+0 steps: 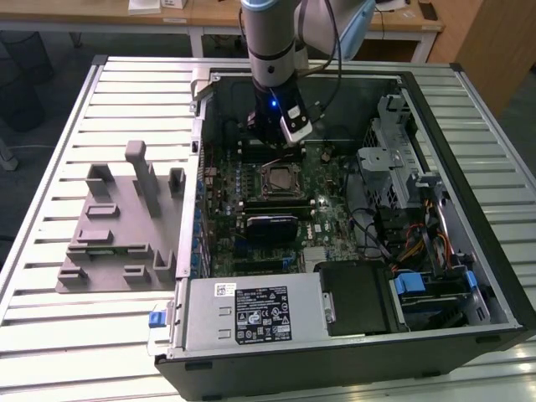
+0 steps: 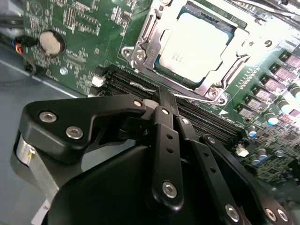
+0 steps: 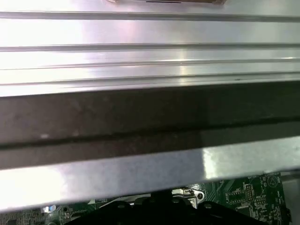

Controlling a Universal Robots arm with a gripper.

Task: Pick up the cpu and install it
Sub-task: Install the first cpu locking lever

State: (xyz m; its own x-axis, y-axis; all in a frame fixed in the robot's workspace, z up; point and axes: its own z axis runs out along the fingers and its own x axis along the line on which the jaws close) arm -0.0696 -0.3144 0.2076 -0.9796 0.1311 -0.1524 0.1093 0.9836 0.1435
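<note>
Black gripper, its fingers drawn together on nothing, hovers low over the memory slots, just beside the socket. Cpu lies in that socket, silvery top up. Likely hazard: a sideways drift this low could scrape the slots or the socket's metal frame. Case walls hem the board; open room lies straight up.

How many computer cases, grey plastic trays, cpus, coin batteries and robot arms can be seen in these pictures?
computer case: 1
grey plastic tray: 1
cpu: 1 (lying inside the metal socket frame on the board)
coin battery: 1
robot arm: 1
Total: 5
</note>
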